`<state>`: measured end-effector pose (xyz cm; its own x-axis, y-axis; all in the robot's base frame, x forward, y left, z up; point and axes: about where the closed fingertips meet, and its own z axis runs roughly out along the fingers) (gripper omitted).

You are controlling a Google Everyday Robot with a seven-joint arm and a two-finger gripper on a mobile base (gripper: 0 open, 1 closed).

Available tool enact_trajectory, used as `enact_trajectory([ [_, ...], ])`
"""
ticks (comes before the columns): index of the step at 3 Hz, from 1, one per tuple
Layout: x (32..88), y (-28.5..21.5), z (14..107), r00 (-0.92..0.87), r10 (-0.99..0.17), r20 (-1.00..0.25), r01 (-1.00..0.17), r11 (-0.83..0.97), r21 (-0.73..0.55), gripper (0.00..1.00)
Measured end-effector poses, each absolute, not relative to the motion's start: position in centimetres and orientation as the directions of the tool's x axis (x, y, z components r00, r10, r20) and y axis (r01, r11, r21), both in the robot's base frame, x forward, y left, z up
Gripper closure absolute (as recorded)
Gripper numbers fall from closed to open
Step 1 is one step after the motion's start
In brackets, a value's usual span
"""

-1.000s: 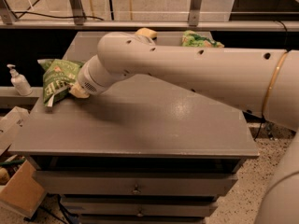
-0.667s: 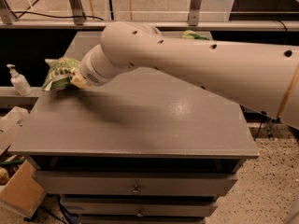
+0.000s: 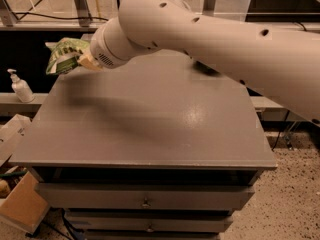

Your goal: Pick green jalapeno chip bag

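The green jalapeno chip bag [image 3: 64, 55], green foil with white lettering, hangs in the air above the far left corner of the grey table [image 3: 150, 119]. My gripper [image 3: 81, 61] is at the bag's right edge and is shut on it. Most of the gripper is hidden behind my thick white wrist and arm [image 3: 200, 39], which reaches in from the right across the back of the table. Only a tan fingertip shows against the bag.
A white pump bottle [image 3: 21, 86] stands on a low shelf left of the table. Cardboard boxes [image 3: 22, 204] lie on the floor at the lower left. Drawers [image 3: 145, 196] run under the table top. Metal framing crosses behind the table.
The bag has come up off the table's left side with my gripper. The arm has lifted and now covers the back right of the table.
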<state>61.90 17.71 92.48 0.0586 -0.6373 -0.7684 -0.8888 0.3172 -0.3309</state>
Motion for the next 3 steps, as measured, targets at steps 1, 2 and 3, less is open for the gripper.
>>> enact_trajectory([
  [1,62.5,15.4,94.3,0.092,-0.626,-0.775,-0.878,0.316,-0.36,1.0],
  [2,62.6,12.3,95.7,0.125,-0.595,-0.794,-0.862,0.33,-0.384,1.0],
  [3,62.6,12.3,95.7,0.125,-0.595,-0.794,-0.862,0.33,-0.384,1.0],
])
